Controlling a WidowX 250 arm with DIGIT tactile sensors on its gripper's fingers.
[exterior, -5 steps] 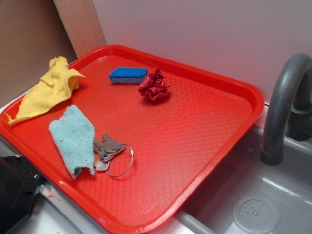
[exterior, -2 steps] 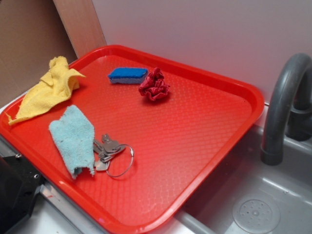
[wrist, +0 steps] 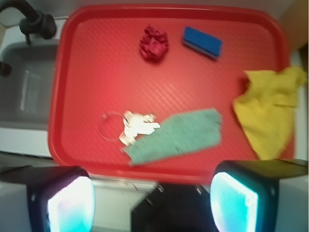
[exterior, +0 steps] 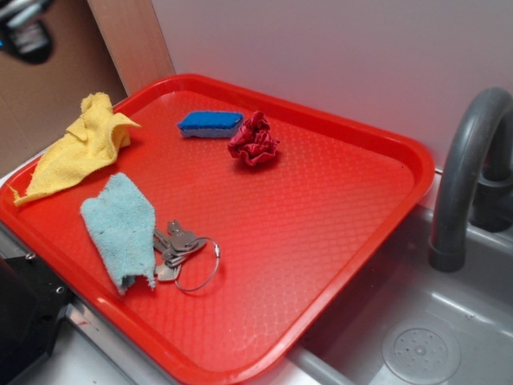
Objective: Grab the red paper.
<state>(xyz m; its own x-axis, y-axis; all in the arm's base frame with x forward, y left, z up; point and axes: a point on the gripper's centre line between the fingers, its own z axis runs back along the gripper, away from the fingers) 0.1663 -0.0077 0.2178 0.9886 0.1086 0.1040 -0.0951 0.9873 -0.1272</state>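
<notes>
The red paper is a small crumpled crimson wad lying toward the back of the red tray, just right of the blue sponge. Seen from the wrist, the red paper lies at the far side of the tray, well ahead of my gripper. The gripper's two fingers stand wide apart with nothing between them. In the exterior view my gripper is a blurred shape high at the top left corner, far from the paper.
A yellow cloth drapes over the tray's left rim. A light blue cloth and keys on a ring lie at the front left. A grey sink with a tap is to the right.
My gripper has come into the exterior view at the top left corner. Nothing on the tray has moved.
</notes>
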